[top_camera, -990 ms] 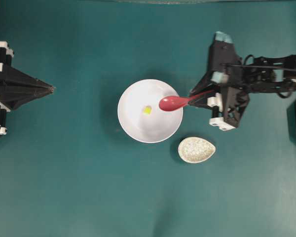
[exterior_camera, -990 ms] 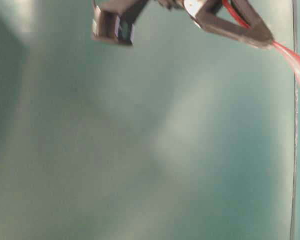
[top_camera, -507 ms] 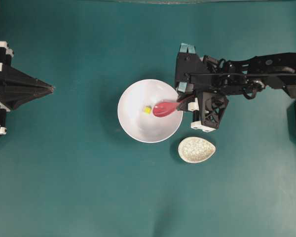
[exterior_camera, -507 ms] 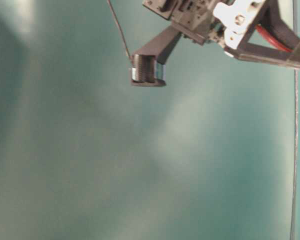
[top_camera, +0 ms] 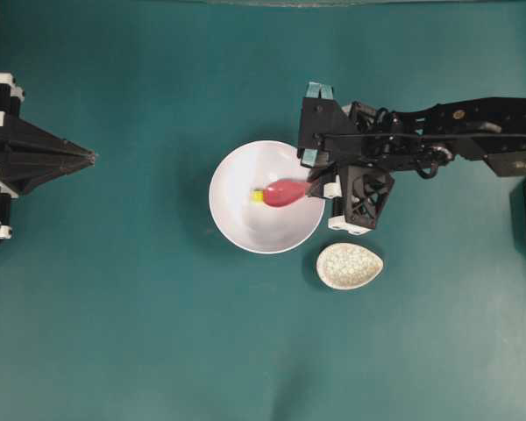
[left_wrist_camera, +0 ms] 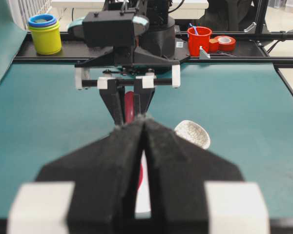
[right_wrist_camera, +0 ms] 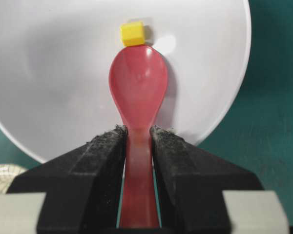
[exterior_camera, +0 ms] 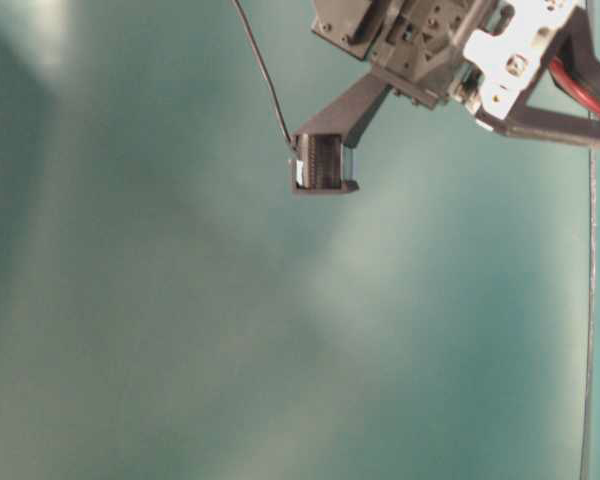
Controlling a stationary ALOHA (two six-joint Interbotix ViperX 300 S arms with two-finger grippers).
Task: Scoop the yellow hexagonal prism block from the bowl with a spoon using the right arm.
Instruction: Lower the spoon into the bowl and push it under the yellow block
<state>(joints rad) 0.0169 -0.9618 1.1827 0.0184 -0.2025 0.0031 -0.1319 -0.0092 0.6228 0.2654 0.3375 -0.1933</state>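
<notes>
The white bowl (top_camera: 245, 224) (right_wrist_camera: 49, 87) sits mid-table. Inside it lies the yellow hexagonal prism block (top_camera: 257, 196) (right_wrist_camera: 132, 34), touching the front tip of the red spoon (top_camera: 285, 191) (right_wrist_camera: 138, 87). My right gripper (top_camera: 320, 184) (right_wrist_camera: 138, 132) is shut on the spoon's handle at the bowl's right rim, with the scoop reaching left into the bowl. My left gripper (top_camera: 92, 158) (left_wrist_camera: 143, 122) rests shut and empty at the far left of the table, pointed toward the bowl.
A small speckled egg-shaped dish (top_camera: 349, 266) (left_wrist_camera: 193, 133) lies just below and right of the bowl, under the right arm (top_camera: 447, 140). In the left wrist view, stacked cups (left_wrist_camera: 45, 34) and a red cup (left_wrist_camera: 199, 40) stand on the far shelf.
The right arm has moved left, carrying the spoon across the bowl until its tip meets the yellow block. The left arm has not moved.
</notes>
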